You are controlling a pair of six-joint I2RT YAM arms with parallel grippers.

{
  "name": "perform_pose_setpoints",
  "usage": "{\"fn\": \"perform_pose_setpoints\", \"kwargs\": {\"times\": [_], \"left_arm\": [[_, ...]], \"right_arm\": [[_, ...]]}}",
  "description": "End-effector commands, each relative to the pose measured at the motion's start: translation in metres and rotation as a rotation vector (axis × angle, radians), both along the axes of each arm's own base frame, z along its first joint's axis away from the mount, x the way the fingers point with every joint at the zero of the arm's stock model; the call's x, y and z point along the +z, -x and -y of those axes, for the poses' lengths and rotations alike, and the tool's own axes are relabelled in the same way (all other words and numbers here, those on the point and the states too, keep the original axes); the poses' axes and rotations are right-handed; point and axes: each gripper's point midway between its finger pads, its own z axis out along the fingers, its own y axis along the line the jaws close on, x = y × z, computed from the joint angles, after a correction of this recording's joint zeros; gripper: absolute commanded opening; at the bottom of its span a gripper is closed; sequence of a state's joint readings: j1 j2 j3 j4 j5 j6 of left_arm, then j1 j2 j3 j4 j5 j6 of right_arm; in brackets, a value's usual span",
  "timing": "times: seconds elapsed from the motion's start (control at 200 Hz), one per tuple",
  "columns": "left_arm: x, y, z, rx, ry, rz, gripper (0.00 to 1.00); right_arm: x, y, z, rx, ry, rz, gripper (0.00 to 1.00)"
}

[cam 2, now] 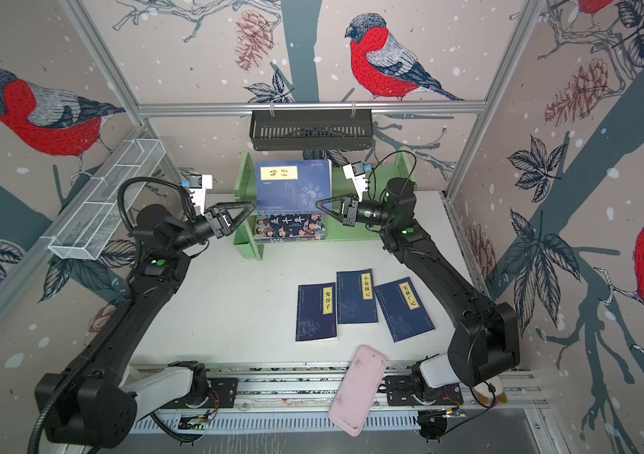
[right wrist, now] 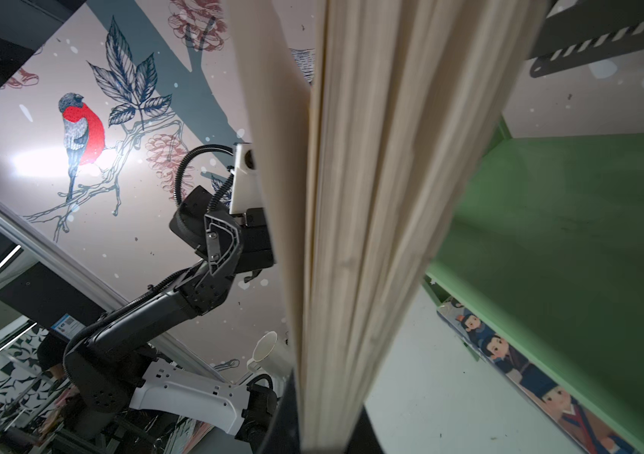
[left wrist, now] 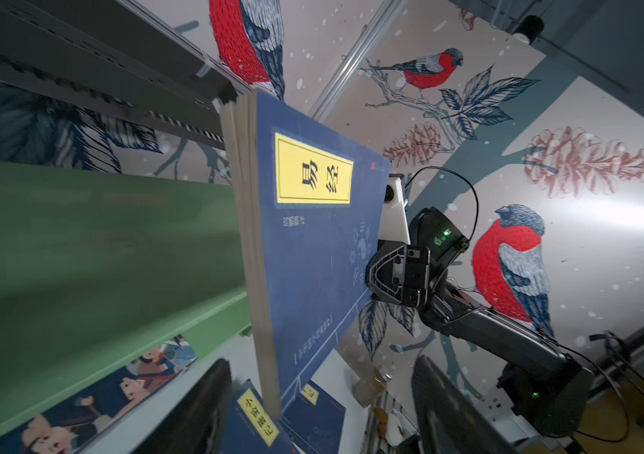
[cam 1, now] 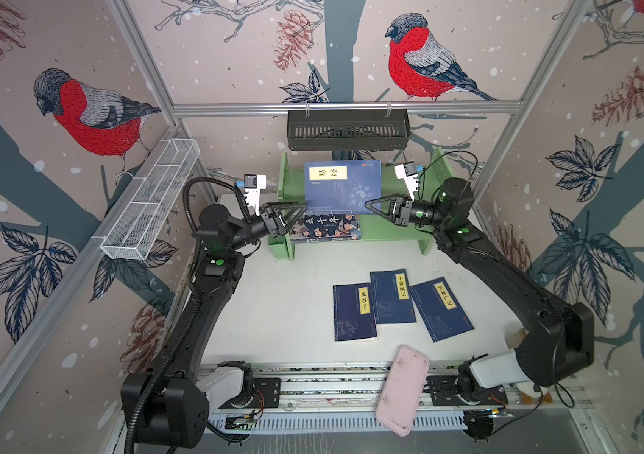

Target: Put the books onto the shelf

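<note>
Your right gripper (cam 1: 369, 205) clenched the blue book (cam 1: 342, 184) upright to stand it on the shelf (cam 1: 395, 230); your left gripper (cam 1: 301, 206) stood open alongside.

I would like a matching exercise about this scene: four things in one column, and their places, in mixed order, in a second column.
Things:
1. large navy book
2. three smaller navy books
3. pink case
4. black basket

Places:
A. hanging from the back rail
B. flat on the table
C. in the right pincer
D. across the front rail

Pairs: 1-C, 2-B, 3-D, 4-A
</note>
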State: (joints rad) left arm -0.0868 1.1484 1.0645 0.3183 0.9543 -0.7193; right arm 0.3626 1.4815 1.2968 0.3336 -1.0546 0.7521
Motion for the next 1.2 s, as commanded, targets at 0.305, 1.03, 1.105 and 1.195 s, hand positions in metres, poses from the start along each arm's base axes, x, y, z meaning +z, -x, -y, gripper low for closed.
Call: {"fn": "perform_pose_setpoints", "kwargs": {"times": [0.305,1.03,1.105,1.195], "left_arm": [[0.007,-0.046,-0.05,0.413,-0.295,0.057,0.81],[-0.016,-0.058,-0.054,0.435,-0.355,0.082,0.83],[-0.014,-0.057,-0.053,0.432,-0.351,0.087,0.83],[-0.012,-0.056,-0.052,0.428,-0.346,0.092,0.83]], "right_arm": [[-0.03,-0.066,-0.022,0.008,0.113,-0.198,0.0],[-0.081,-0.101,-0.035,-0.089,0.256,-0.369,0.31],[-0.085,-0.105,-0.032,-0.128,0.282,-0.374,0.41],[-0.089,-0.106,-0.031,-0.153,0.309,-0.371,0.48]]}}
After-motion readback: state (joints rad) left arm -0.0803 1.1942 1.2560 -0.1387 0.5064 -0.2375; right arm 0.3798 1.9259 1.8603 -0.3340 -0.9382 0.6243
